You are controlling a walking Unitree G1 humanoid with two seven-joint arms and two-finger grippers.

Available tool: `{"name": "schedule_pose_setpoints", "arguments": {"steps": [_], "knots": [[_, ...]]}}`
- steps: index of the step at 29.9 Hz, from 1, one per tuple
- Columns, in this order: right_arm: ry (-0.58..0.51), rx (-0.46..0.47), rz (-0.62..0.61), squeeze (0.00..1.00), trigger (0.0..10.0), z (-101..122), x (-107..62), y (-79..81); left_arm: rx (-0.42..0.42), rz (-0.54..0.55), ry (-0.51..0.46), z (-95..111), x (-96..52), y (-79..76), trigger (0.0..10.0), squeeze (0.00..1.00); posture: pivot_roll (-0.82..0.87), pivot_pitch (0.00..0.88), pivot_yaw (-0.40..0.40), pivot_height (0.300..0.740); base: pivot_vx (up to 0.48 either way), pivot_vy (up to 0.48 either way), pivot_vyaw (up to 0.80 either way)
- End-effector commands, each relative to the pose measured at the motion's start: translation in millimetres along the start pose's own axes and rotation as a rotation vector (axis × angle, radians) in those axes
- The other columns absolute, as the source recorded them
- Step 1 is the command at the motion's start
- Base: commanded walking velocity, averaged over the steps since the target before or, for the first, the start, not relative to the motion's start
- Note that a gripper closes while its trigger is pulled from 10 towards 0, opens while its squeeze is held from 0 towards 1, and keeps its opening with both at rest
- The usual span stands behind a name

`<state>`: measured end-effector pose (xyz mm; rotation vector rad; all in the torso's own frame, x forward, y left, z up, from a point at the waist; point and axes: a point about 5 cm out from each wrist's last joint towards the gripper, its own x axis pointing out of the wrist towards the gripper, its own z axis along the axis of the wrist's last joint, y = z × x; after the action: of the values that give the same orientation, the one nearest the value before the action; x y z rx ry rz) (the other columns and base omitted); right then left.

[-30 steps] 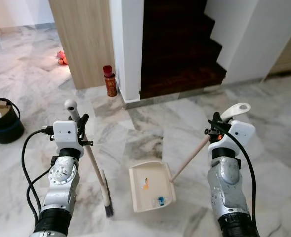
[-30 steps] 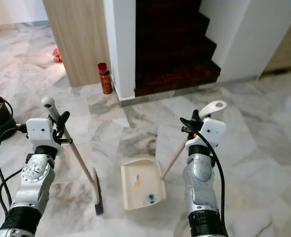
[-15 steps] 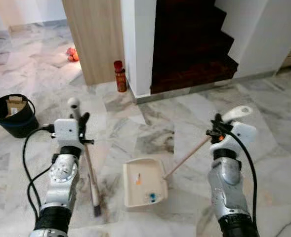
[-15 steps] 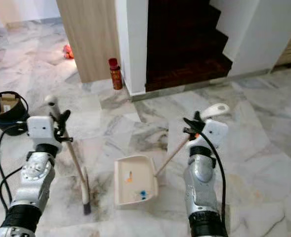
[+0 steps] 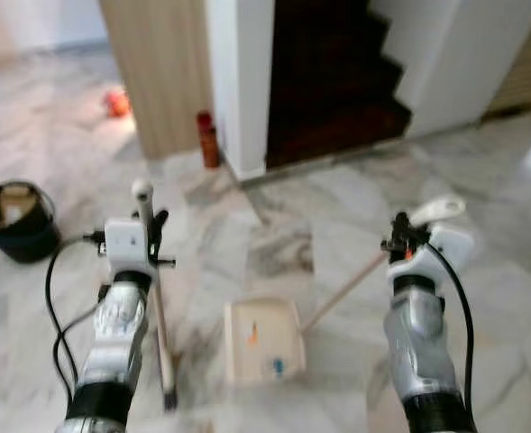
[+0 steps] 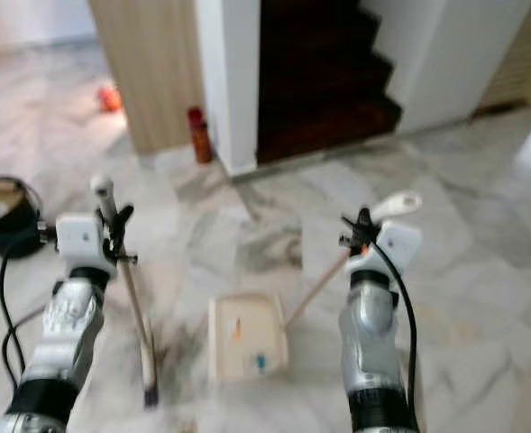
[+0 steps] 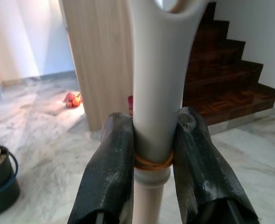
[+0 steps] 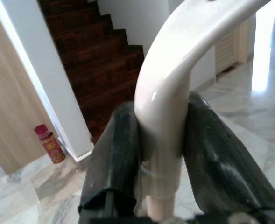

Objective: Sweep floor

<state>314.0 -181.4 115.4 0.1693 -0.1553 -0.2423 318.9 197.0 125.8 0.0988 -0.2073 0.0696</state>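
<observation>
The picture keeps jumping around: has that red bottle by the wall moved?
No. The red bottle still stands beside the same white wall corner; only the camera shifted.

Grey-veined marble floor, dark wooden stairs, white walls.

broom: swung from slanted to nearly upright, head drawn back toward the robot | dustpan: shifted slightly left, handle slightly flatter | bucket: appeared further right, camera moved | views: turned blurred
</observation>
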Motion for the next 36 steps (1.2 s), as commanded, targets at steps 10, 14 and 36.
{"name": "schedule_pose_setpoints", "arguments": {"steps": [10, 14, 36], "knots": [[-0.055, 0.017, 0.028, 0.0, 10.0, 12.8, 4.6, 8.0, -0.002, 0.01, -0.042, 9.5, 3.3, 2.3, 10.0, 0.0, -0.04, 0.061, -0.014, 0.74, 0.0, 0.262, 0.0], [-0.065, -0.001, 0.028, 0.0, 10.0, 13.7, 4.4, 8.0, -0.002, 0.01, -0.042, 9.5, 3.3, 2.4, 10.0, 0.0, -0.04, 0.061, -0.014, 0.74, 0.0, 0.261, 0.0], [-0.068, 0.014, 0.049, 0.0, 10.0, 13.3, 3.9, 11.6, 0.0, 0.0, -0.042, 9.8, 4.6, 0.7, 10.0, 0.0, -0.04, 0.04, -0.008, 0.74, 0.0, 0.261, 0.15]]}}
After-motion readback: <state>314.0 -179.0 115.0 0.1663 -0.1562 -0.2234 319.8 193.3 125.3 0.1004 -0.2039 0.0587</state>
